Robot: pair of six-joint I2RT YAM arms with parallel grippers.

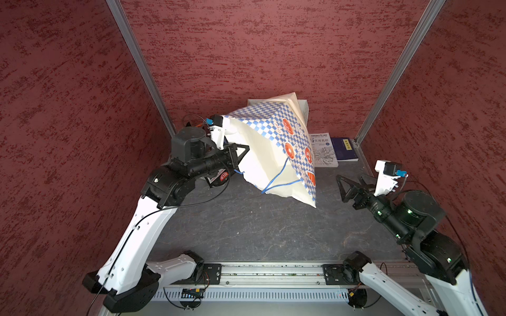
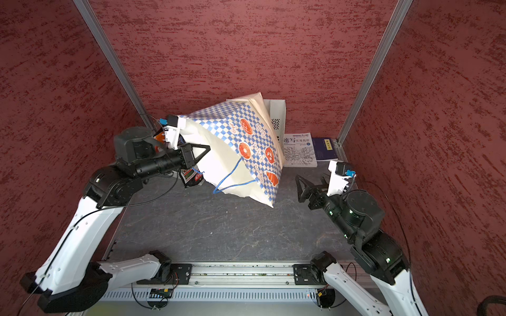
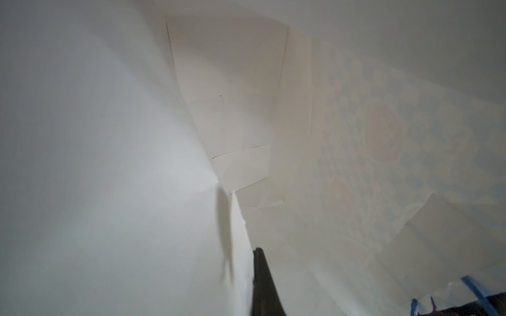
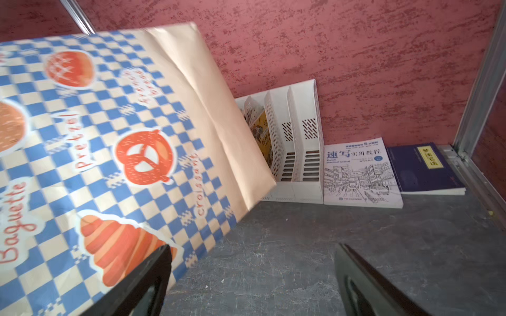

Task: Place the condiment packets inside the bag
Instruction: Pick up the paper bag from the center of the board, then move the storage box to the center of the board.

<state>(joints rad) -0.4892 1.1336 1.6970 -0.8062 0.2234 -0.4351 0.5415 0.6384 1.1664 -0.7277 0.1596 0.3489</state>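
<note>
Holding the mouth wide for loading looks to be the step in hand. Take the back wall as 12 o'clock on the desk (image 1: 246, 232). The right tool (image 1: 351, 181) hovers at about 3 o'clock, jaws spread wide and empty, near the bag (image 1: 273, 128) but apart from it. At 9 o'clock the condiment packets (image 1: 219, 179), black with red marks, lie on the desk just beside the mouth. An arm partly hides them, so their number is unclear. Just past them the left tool (image 1: 245, 150) is clamped on the bag's rim. The left wrist view shows only white paper inside, with no packet that I can make out.

To do this well, I judge the left tool should hold the rim steady and high, so the opening gapes rather than folds. The free tool would reach under the blue string handles (image 1: 276, 177), pinch a packet by a short edge and slide it in flat. The thin paper could tear if tugged.

The bag lies tipped, not upright. Its long axis runs from the mouth, facing roughly 7 o'clock, up and back to the tan base at 12 o'clock. Whether the base rests on the desk I cannot tell. Behind it are a white file organizer (image 4: 298, 142) and, at 1 o'clock, two books (image 4: 361, 172).
</note>
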